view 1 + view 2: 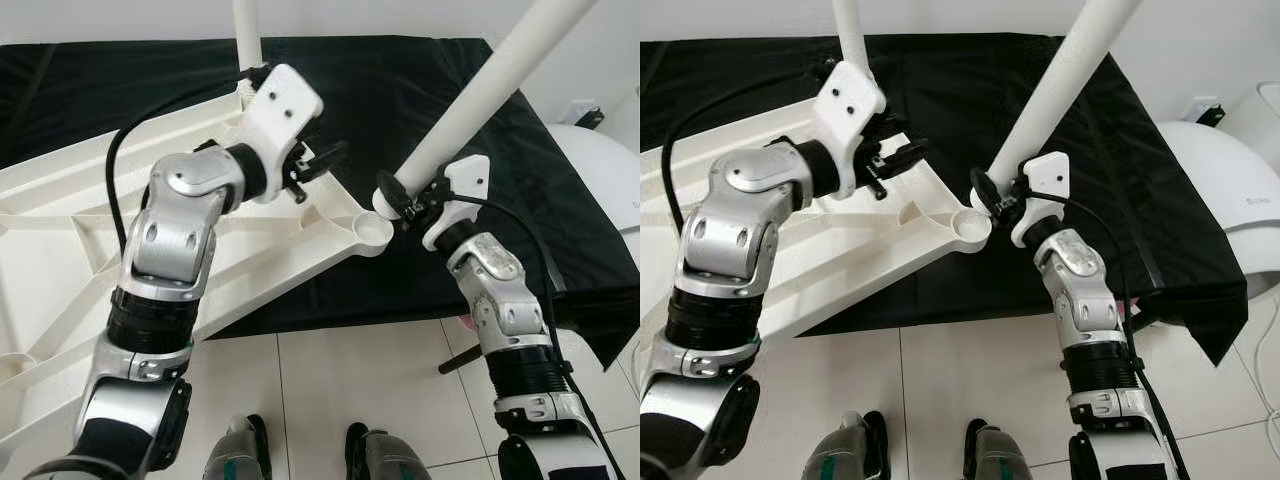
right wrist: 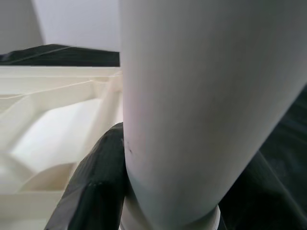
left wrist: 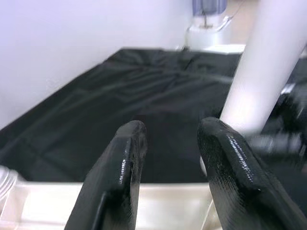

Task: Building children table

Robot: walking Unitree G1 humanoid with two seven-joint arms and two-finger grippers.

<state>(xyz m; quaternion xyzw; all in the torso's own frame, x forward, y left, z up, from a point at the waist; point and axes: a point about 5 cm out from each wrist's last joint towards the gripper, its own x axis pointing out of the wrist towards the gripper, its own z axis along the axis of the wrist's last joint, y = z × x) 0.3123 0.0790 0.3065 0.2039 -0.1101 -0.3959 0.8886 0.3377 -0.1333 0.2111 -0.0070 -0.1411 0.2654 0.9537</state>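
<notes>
Left eye view: smooth white cylindrical leg [image 1: 480, 95].

A room in a home, by the look: pale tiled floor [image 1: 380, 380], plain white wall [image 3: 62, 43], a low surface under a black sheet [image 1: 420, 90]. On the sheet, an upturned white plastic table [image 1: 60, 230]. Just beside the sheet, a rounded white appliance [image 1: 1225, 190]; above it, a wall socket [image 1: 1203, 108].

Black cloth [image 1: 420, 90] spread under everything, white tile floor [image 1: 350, 380] in front, white rounded appliance [image 1: 1215, 190] at right, wall socket [image 1: 1202, 108] behind it.
</notes>
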